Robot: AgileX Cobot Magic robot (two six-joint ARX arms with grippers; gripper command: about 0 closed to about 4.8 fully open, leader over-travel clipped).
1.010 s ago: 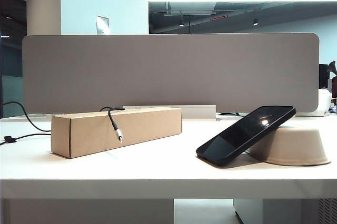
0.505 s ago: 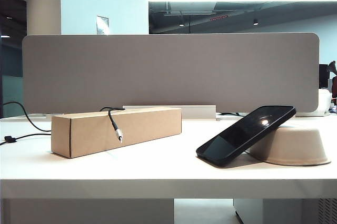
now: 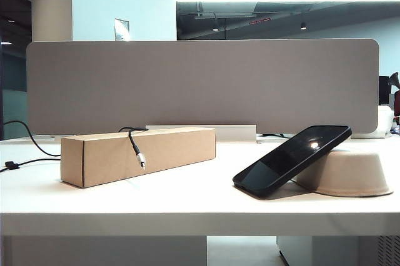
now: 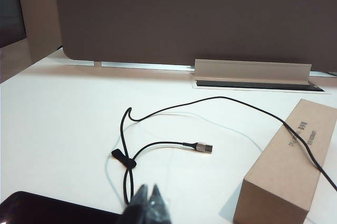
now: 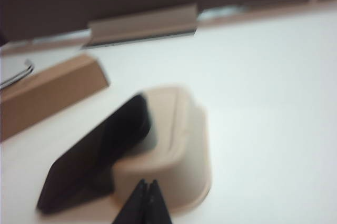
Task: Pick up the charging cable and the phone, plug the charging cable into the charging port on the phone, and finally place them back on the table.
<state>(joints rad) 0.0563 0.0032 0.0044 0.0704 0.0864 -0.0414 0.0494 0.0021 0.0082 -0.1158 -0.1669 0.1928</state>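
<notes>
The cardboard box (image 3: 138, 155) lies lengthwise on the white table (image 3: 187, 206), in front of the grey partition panel (image 3: 200, 85), and it serves as the landmark here. The charging cable (image 3: 133, 141) comes over the top of the box and hangs down its front face, the small silver plug (image 3: 141, 160) dangling against the cardboard without reaching the tabletop. The rest of the black cord trails off past the box's left end toward the table edge, and the left wrist view shows it looping on the white surface beside the box (image 4: 287, 174), with a second metal plug end (image 4: 200, 146) lying flat in the loop. To the right of the box, well apart from it, the phone (image 3: 292, 158) leans tilted, its lower short edge on the table and its upper part propped on the rim of an upturned beige pulp bowl (image 3: 350, 173). Neither arm appears in the exterior view. The left gripper (image 4: 148, 203) hangs above the cable loop on the box's left side, its jaws pressed together on nothing. The right gripper (image 5: 145, 197), seen in a blurred picture, is moving just short of the bowl (image 5: 174, 145) and phone (image 5: 97, 153), facing them, also clenched and empty.
</notes>
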